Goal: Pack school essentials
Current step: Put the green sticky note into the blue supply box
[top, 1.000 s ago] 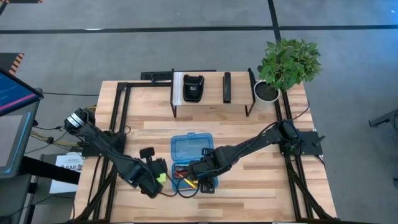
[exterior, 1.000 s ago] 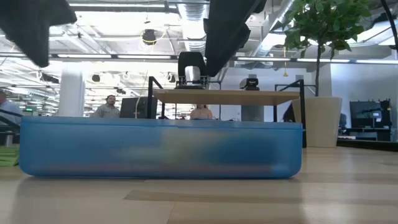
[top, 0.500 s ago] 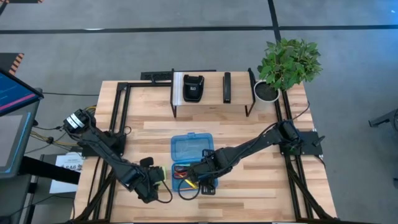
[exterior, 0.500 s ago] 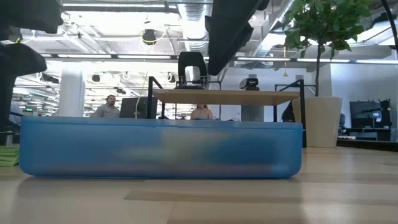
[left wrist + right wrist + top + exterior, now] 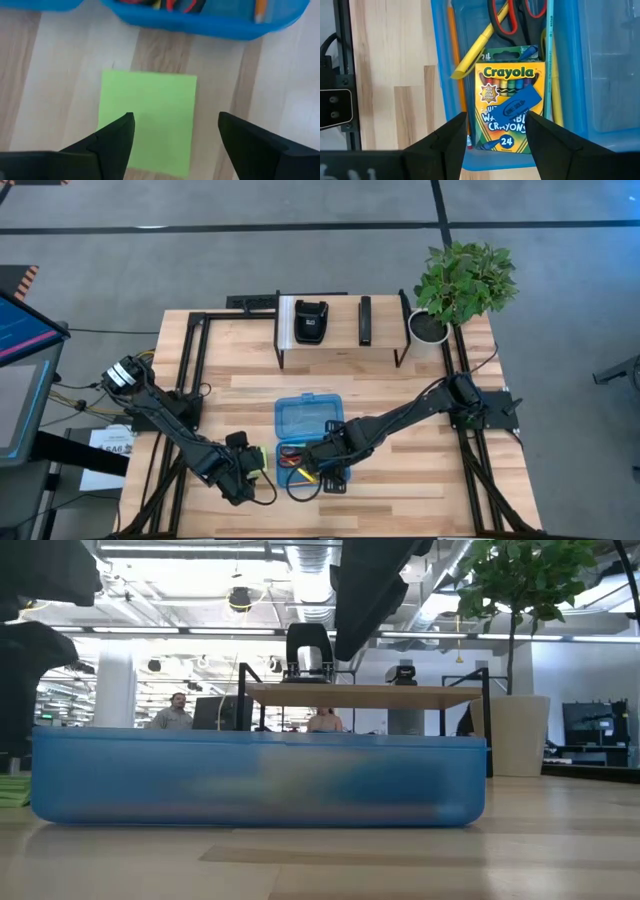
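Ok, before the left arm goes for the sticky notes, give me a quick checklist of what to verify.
1. Left gripper open: ok, fingers spread above the pad.
2. Sticky-note pad free: ok, it lies flat on the table beside the blue box, not gripped.
3. Pad lined up between the fingers: not ok, it sits too far left in the left wrist view.
4. Blue box open: ok, lid folded back.
5. Room in the box: cannot tell; crayon box, eraser, scissors and pencils already fill much of it.
6. Right gripper clear of the box: not ok, it hovers directly over the crayons.
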Controlling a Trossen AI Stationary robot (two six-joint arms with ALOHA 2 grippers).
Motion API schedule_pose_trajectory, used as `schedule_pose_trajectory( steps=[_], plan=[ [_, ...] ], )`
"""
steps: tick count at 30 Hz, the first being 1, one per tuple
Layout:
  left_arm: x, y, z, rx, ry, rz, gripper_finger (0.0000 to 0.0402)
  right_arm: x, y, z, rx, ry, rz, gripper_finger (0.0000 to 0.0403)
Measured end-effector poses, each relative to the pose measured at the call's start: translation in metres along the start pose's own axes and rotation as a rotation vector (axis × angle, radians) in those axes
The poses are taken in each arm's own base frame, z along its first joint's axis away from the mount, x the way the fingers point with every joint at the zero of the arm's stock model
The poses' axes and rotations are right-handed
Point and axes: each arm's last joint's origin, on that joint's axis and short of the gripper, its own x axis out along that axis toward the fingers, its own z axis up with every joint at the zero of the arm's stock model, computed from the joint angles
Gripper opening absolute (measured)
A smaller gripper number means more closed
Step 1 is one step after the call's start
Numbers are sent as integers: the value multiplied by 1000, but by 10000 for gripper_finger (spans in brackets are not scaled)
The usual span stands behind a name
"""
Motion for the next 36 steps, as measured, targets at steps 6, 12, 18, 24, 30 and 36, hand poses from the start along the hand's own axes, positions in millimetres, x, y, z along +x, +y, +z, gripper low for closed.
schedule_pose_trajectory(
  steps=[6, 12, 18, 24, 30, 36],
  plan=[
    [24, -10, -3, 53, 67, 59, 275, 0, 0, 0, 5, -1, 0, 221],
    [36, -18, -2, 78, 114, 128, 273, 0, 0, 1, 6, -6, 2, 221],
    [33, -17, 2, 69, 142, 140, 226, 0, 0, 1, 6, -6, 2, 221],
    [34, -16, 6, 80, 163, 115, 121, 0, 0, 1, 5, -6, 2, 221],
    [29, -22, 12, 144, 164, 107, 23, 0, 0, 1, 5, -6, 2, 221],
    [22, -23, 18, 160, 188, 127, 1, 0, 0, 1, 5, -6, 2, 221]
  ],
)
